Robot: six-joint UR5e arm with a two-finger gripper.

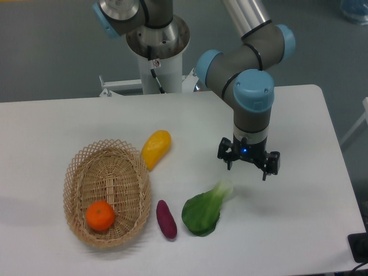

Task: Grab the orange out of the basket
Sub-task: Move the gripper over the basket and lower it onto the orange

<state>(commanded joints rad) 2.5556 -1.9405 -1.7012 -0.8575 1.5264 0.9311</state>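
Observation:
The orange (100, 215) is small, round and bright orange. It lies inside the oval woven wicker basket (80, 167), in the near end of it, at the table's front left. My gripper (248, 167) hangs over the table well to the right of the basket, just above and right of a green leafy vegetable. Its fingers point down, spread apart, with nothing between them.
An elongated yellow-orange fruit (156, 148) lies just right of the basket's far end. A small purple sweet potato (167, 219) and a green leafy vegetable (204, 211) lie between the basket and my gripper. The arm's base (158, 52) stands at the table's back.

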